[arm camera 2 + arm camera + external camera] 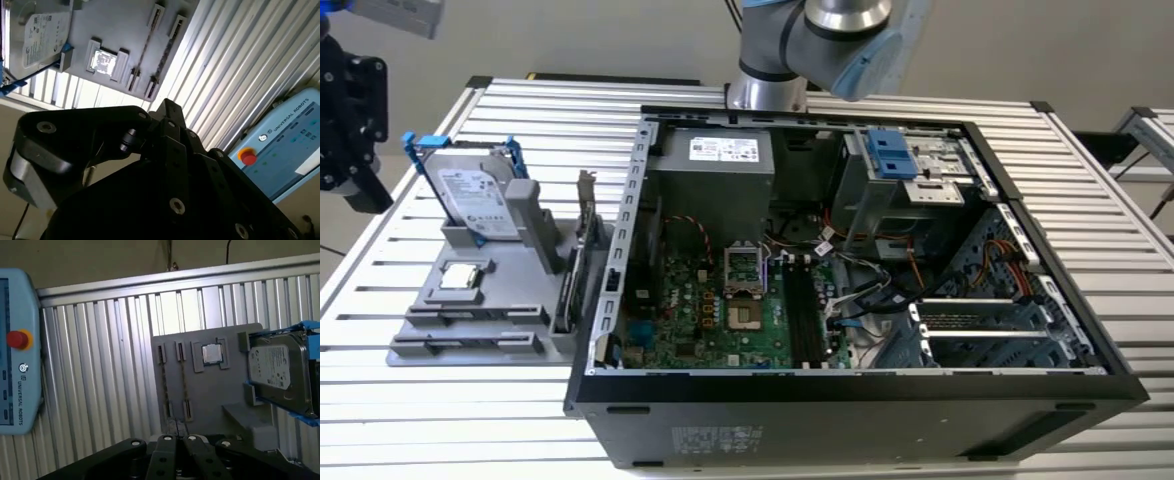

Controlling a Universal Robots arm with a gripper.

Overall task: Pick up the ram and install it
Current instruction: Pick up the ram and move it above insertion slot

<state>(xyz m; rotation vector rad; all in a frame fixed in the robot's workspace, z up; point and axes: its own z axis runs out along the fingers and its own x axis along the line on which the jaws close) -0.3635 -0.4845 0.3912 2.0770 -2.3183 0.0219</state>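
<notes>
A table (454, 420) of ribbed aluminium slats carries an open case (854, 400) lying on its side, with the motherboard (707, 310) facing up and its long black slots (803, 310) running beside the processor socket. The arm (821, 40) rises at the far side of the case. On the exterior view's left of the case sits a grey holder (210, 390). A card (594, 260) with a metal bracket stands on edge between holder and case. In both wrist views the holder shows from above. A hard drive (275, 370) in a blue frame is propped at one end and a square chip (212, 354) sits in the middle. Past the chip, two thin sticks lie edge-on in parallel grooves, each held by a clip at either end. The ram (184, 382) (145, 46) is the stick nearer the chip, and the second ram (165, 385) (164, 57) lies just beside it on the side away from the drive. Both rest in the holder, well apart from the motherboard slots. The gripper (179, 439) (167, 112) hangs above the holder, clear of it. In the first wrist view its black tip lines up with the near ends of the two sticks. The gripper is closed and empty. A light blue pendant (15, 350) with a red button lies on the slats beyond the ram end of the holder.
</notes>
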